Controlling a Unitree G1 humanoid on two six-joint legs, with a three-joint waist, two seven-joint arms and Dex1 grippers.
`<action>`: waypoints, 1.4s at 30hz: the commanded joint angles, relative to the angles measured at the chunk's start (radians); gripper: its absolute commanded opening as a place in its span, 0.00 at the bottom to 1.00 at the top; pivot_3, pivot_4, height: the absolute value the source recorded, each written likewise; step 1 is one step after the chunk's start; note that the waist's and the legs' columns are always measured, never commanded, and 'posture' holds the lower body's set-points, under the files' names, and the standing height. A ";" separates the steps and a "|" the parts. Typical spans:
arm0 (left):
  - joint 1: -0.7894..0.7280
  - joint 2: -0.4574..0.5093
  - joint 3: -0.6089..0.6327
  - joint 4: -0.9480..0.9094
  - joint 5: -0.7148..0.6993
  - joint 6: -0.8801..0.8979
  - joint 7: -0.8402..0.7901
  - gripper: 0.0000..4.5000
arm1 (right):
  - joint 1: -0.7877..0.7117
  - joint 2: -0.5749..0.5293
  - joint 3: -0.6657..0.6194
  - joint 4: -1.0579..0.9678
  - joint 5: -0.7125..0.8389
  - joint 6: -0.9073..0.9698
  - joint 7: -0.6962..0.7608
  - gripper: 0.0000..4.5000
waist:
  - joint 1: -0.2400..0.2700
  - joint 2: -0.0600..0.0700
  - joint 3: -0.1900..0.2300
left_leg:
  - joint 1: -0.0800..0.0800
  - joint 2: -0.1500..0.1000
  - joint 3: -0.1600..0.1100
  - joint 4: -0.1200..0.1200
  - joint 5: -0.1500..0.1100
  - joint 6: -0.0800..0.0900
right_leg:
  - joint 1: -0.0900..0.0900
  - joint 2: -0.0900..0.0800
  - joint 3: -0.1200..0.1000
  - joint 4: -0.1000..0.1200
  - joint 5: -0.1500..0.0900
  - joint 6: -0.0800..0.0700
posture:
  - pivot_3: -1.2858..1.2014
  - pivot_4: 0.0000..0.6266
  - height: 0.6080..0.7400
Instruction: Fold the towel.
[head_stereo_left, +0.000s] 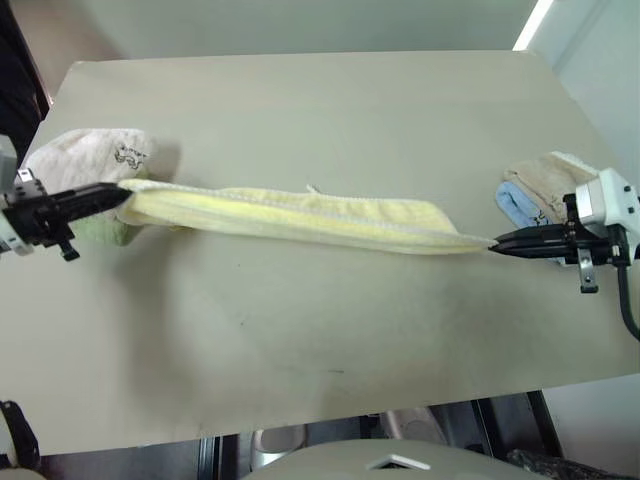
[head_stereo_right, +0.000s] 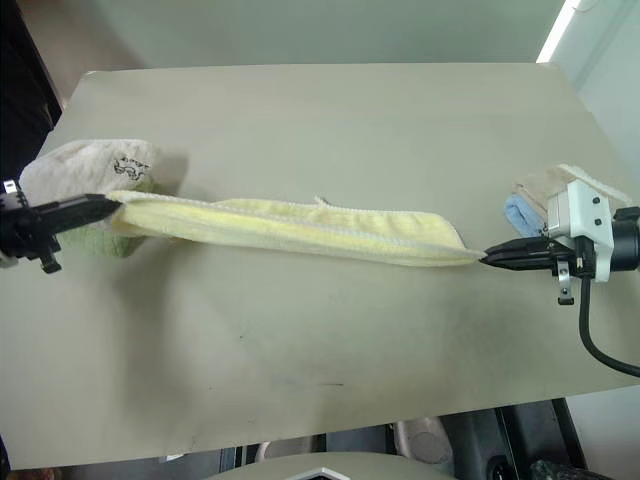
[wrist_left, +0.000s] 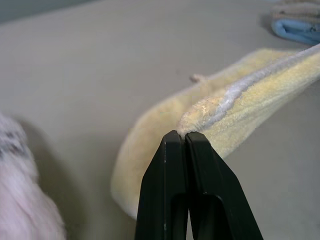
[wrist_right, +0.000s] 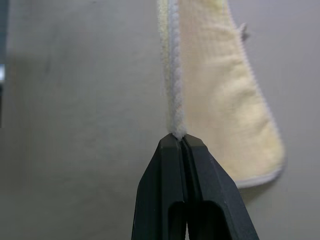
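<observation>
Overhead, the towel (head_stereo_left: 300, 215) stretches across the table (head_stereo_left: 320, 110) between left gripper (head_stereo_left: 112, 194) and right gripper (head_stereo_left: 500, 243) — probably pulled taut so its lengthwise fold lies straight. Each wrist view adds what the head cameras miss: fingers (wrist_left: 172, 180) pressed together, pinching the white hem (wrist_right: 172, 75).

Table (head_stereo_left: 300, 100): far half bare, open to passage; near half bare below the towel line.
Towel (head_stereo_left: 300, 215): stretched across the middle as a long band between left gripper (head_stereo_left: 118, 193) and right gripper (head_stereo_left: 497, 243), both pinched on its ends; bars crossing front to back.
Left edge: pale towel pile (head_stereo_left: 95, 155), green cloth (head_stereo_left: 105, 230) beneath.
Right edge: tan and blue cloths (head_stereo_left: 530, 190).
</observation>
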 joint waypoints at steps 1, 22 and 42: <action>0.024 -0.007 0.030 -0.074 -0.011 0.012 0.035 0.00 | -0.017 0.004 -0.033 -0.010 0.016 0.005 -0.016 0.00 | 0.001 0.000 0.000 | 0.001 0.000 0.000 0.001 0.001 0.001 | 0.001 0.000 0.000 0.000 0.002 -0.001 | 0.52 0.24 1.00; -0.510 -0.205 -0.400 0.591 0.491 -0.464 0.298 0.00 | -0.540 0.320 0.331 0.724 -0.484 -0.295 -0.223 0.00 | 0.000 0.000 0.000 | -0.005 -0.001 0.000 0.002 0.003 0.009 | -0.013 0.001 0.011 -0.002 0.020 0.008 | 0.52 0.24 1.00; -0.581 -0.241 -0.409 0.728 0.546 -0.549 0.316 0.78 | -0.592 0.376 0.322 0.867 -0.561 -0.394 -0.266 0.74 | -0.003 0.000 0.000 | -0.007 -0.001 0.000 -0.001 0.004 0.011 | -0.016 0.001 0.013 -0.003 0.027 0.008 | 0.52 0.24 1.00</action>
